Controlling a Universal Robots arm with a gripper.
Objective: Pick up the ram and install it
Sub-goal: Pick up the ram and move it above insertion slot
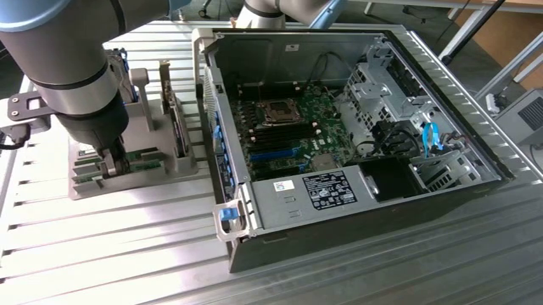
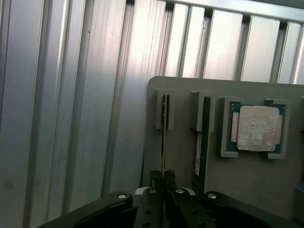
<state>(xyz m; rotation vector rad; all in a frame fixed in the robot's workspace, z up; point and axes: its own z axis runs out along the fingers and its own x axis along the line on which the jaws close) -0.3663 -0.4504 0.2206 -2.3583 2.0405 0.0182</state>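
The ram [image 2: 164,124] stands on edge in the outer slot of a grey holder [image 2: 247,183], seen end-on as a thin dark strip. My gripper [image 2: 164,176] sits over its middle with both fingers pressed against its sides, so it is shut on the ram. In the exterior view the gripper [image 1: 113,168] is low on the holder [image 1: 161,175] at that view's left, where the green ram [image 1: 142,166] lies under it. The open computer case [image 1: 339,121] stands at that view's right, its motherboard [image 1: 293,130] exposed.
A second ram stick [image 2: 203,137] stands in the neighbouring slot, and a square silver processor [image 2: 259,127] lies in a pocket beyond it. Everything rests on a ribbed aluminium table [image 1: 110,248]. The case's side wall [image 1: 208,95] rises between holder and motherboard.
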